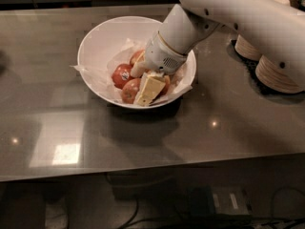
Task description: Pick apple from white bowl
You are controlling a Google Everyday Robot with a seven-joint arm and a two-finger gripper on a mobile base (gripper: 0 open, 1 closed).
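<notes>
Tool (145,83) down inside white bowl (97,37), touching the red apples (122,74) | we cannot tell if it is apart, together or clamped | bowl sits on tabletop (214,128) near far edge, around the middle

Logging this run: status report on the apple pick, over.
Gripper down inside the white bowl, among the apples. No apple lifted out yet. Crinkled paper lines the bowl around the fruit.

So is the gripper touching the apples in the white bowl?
Cannot tell. In the camera view the gripper overlaps the apples inside the white bowl, but no contact or gap shows plainly.
</notes>
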